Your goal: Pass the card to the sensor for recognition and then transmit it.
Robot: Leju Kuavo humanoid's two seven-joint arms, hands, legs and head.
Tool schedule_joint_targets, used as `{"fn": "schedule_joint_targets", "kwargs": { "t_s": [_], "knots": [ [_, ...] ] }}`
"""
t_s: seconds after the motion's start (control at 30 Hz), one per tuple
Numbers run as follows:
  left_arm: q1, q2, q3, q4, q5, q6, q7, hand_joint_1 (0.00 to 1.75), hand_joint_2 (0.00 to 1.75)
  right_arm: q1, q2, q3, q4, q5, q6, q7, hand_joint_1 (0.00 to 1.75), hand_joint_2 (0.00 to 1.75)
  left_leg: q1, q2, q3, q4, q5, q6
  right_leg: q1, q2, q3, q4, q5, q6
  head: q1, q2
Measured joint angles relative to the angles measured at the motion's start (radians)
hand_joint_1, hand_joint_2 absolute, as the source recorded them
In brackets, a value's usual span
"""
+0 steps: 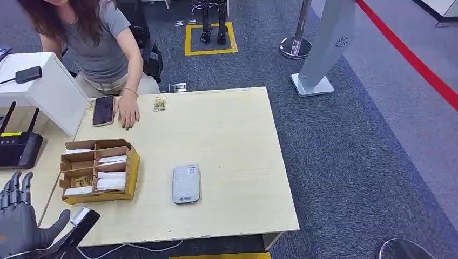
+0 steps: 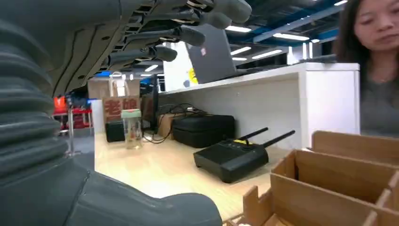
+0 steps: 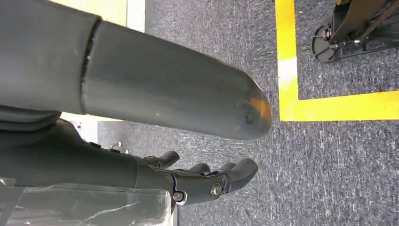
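Several white cards (image 1: 111, 181) lie in the compartments of a cardboard box (image 1: 133, 164) on the left of the table. The grey flat sensor (image 1: 186, 184) rests to the box's right, near the table's front edge. My left hand (image 1: 19, 218) is raised off the table's front left corner, short of the box, fingers spread and holding nothing. In the left wrist view its fingers (image 2: 188, 26) and thumb (image 2: 141, 207) stand wide apart, with the box (image 2: 324, 181) ahead. My right hand (image 3: 207, 181) hangs over the carpet with nothing in it, its thumb (image 3: 174, 89) held apart from the fingers.
A person sits at the table's far left corner, one hand (image 1: 128, 110) on the table beside a dark phone (image 1: 103, 110). A black router (image 1: 20, 149) and a white partition (image 1: 51, 89) stand on the side desk left of the box. The table's right half is bare.
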Motion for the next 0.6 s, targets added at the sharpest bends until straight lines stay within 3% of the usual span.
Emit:
{"fn": "schedule_joint_targets", "kwargs": {
  "t_s": [0.3, 0.6],
  "knots": [
    [-0.024, 0.081, -0.081, 0.029, -0.022, -0.086, 0.062, 0.0, 1.75, 0.0, -0.001, 0.002, -0.002, 0.0, 0.0, -0.003, 0.0, 0.0, 0.0, 0.0, 0.0, 0.0, 0.0, 0.0, 0.0, 0.0, 0.0, 0.0, 0.0, 0.0, 0.0, 0.0],
    [-0.052, 0.135, -0.126, 0.059, 0.009, -0.131, 0.062, 0.0, 1.75, 0.0, -0.003, 0.002, -0.002, 0.0, 0.0, -0.003, 0.0, 0.0, 0.0, 0.0, 0.0, 0.0, 0.0, 0.0, 0.0, 0.0, 0.0, 0.0, 0.0, 0.0, 0.0, 0.0]
  ]
}}
